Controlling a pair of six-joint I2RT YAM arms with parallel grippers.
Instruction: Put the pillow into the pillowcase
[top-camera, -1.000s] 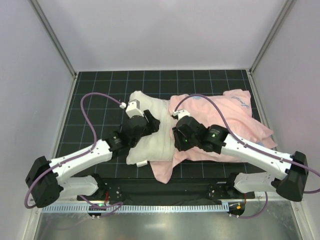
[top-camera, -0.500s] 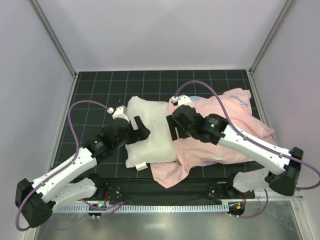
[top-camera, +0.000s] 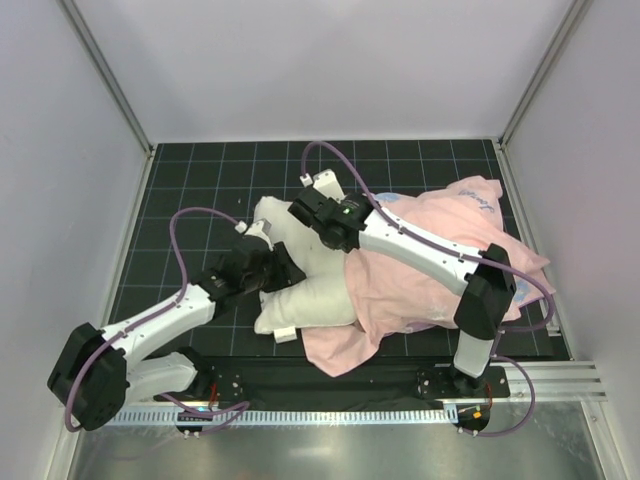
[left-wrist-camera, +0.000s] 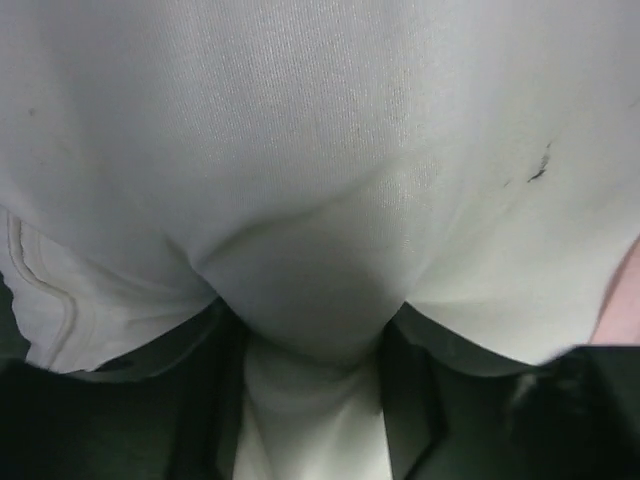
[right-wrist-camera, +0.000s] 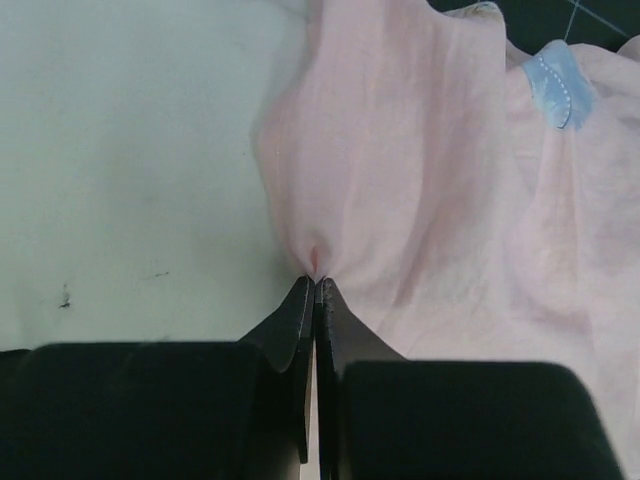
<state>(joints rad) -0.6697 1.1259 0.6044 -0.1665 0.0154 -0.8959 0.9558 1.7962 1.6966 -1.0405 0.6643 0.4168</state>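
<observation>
The white pillow (top-camera: 305, 292) lies on the black mat, its right part under the pink pillowcase (top-camera: 440, 250). My left gripper (top-camera: 275, 268) presses into the pillow's left side. In the left wrist view a bulge of pillow (left-wrist-camera: 320, 150) is squeezed between the two dark fingers (left-wrist-camera: 210, 400), and the left gripper (left-wrist-camera: 312, 385) is still closing on it. My right gripper (top-camera: 306, 212) reaches across over the pillow's far end. Its jaws are pinched together on a fold at the pillowcase (right-wrist-camera: 440, 180) edge, right beside the pillow (right-wrist-camera: 130, 140); the right gripper (right-wrist-camera: 316, 285) is shut on it.
The black gridded mat (top-camera: 195, 180) is boxed in by white walls at left, back and right. The right arm's elbow (top-camera: 485, 295) stands over the pillowcase. A purple cable (top-camera: 185, 235) loops above the left arm. A metal rail (top-camera: 330, 415) runs along the near edge.
The right gripper swung left and farther over the pillow, then shut on the pillowcase edge. The left gripper moved down and is closing on the pillow's left side.
</observation>
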